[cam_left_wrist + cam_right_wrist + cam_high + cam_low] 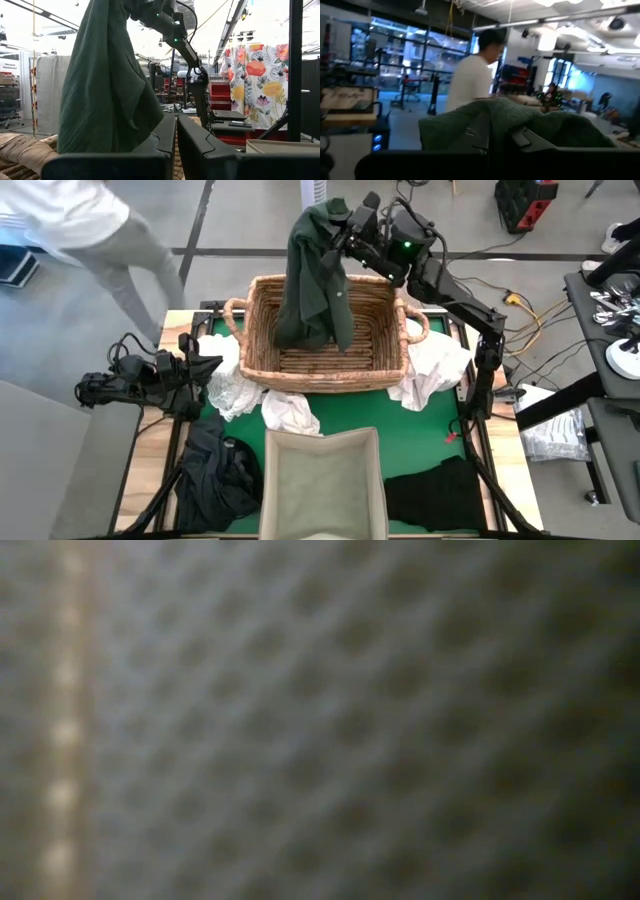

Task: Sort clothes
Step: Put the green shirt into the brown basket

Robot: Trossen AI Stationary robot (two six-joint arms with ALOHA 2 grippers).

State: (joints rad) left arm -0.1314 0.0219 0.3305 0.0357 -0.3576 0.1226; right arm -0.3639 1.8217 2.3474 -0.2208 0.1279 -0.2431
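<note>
The right gripper (335,222), clenched on the dark green shirt (315,280), should open only once the wicker basket (390,375) sits directly beneath its jaws.

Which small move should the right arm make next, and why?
Probably open the right gripper to drop the dark green garment: it is shut on it, and the cloth already hangs over the wicker basket.

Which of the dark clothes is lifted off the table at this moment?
The dark green garment, which hangs from the right gripper above the wicker basket. The other dark clothes lie on the mat.
</note>
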